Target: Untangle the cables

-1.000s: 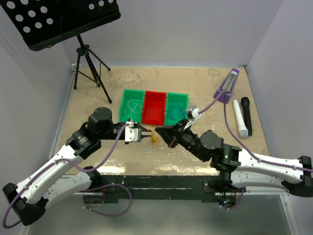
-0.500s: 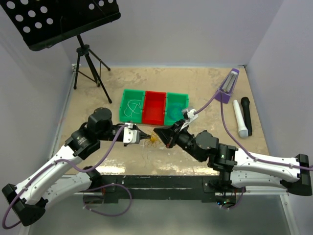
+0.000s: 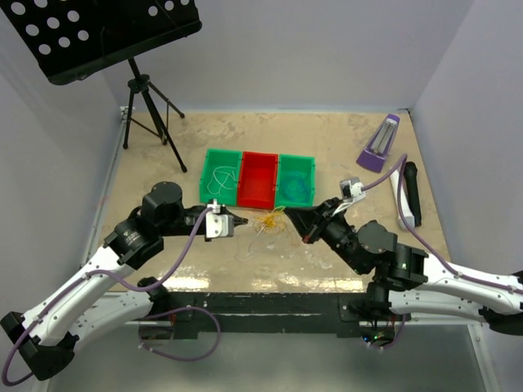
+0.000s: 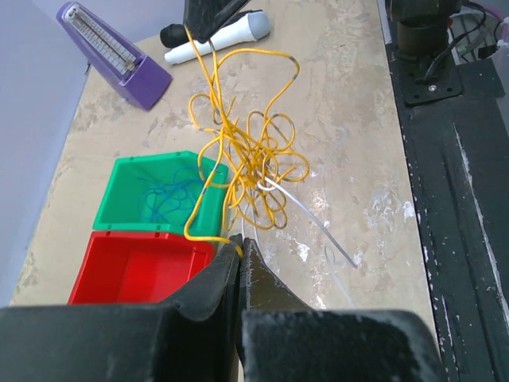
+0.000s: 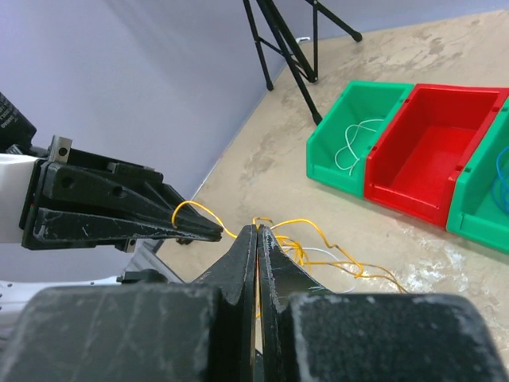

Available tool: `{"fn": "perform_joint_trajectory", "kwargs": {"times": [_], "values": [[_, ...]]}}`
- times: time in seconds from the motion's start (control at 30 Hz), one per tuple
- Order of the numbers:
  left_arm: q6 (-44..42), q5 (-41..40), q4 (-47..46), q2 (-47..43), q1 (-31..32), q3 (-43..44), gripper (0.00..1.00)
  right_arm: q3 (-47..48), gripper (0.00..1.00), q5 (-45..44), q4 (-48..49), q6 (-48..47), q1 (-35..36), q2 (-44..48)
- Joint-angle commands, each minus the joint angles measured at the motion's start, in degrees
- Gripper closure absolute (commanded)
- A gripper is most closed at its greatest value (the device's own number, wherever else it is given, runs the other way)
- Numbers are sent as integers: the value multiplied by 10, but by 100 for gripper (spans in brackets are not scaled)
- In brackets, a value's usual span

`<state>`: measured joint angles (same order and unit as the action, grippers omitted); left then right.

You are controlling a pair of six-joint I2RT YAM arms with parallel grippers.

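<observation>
The yellow cable hangs as a loopy tangle between my two grippers, well above the table. My left gripper is shut on one strand of it, which shows at the fingertips in the left wrist view. My right gripper is shut on another strand, in the right wrist view. A thin white cable runs through the yellow tangle and trails onto the table. Another white cable lies in the left green bin. The blue cable lies in the right green bin.
A red bin stands between the green bins, just behind the tangle. A purple metronome, a white microphone and a black one are at the right. A music stand's tripod is at the back left.
My right gripper has pulled back to the right, away from the left one. The yellow tangle has stretched out between the two grippers. The left gripper has barely moved.
</observation>
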<state>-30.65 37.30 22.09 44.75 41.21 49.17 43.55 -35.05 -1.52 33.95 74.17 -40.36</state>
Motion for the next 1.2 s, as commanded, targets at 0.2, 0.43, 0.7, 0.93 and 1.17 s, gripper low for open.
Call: {"fn": "perform_joint_trajectory", "kwargs": {"times": [0.2,0.43,0.7,0.93,1.17], "values": [[40,-73,-56,-5,-9,22,100,0,100,14,-11,0,-2,-16],[149,-216,-149,-11,-34,58,100,1,100,20,-66,29,-2,-54],[240,-126,-153,3,-47,132,100,-28,100,51,-44,58,-2,-98],[245,-171,-178,5,-69,189,100,-39,100,44,-93,127,-2,-160],[198,-274,-187,10,-81,247,100,-50,100,35,-166,221,1,-187]]}}
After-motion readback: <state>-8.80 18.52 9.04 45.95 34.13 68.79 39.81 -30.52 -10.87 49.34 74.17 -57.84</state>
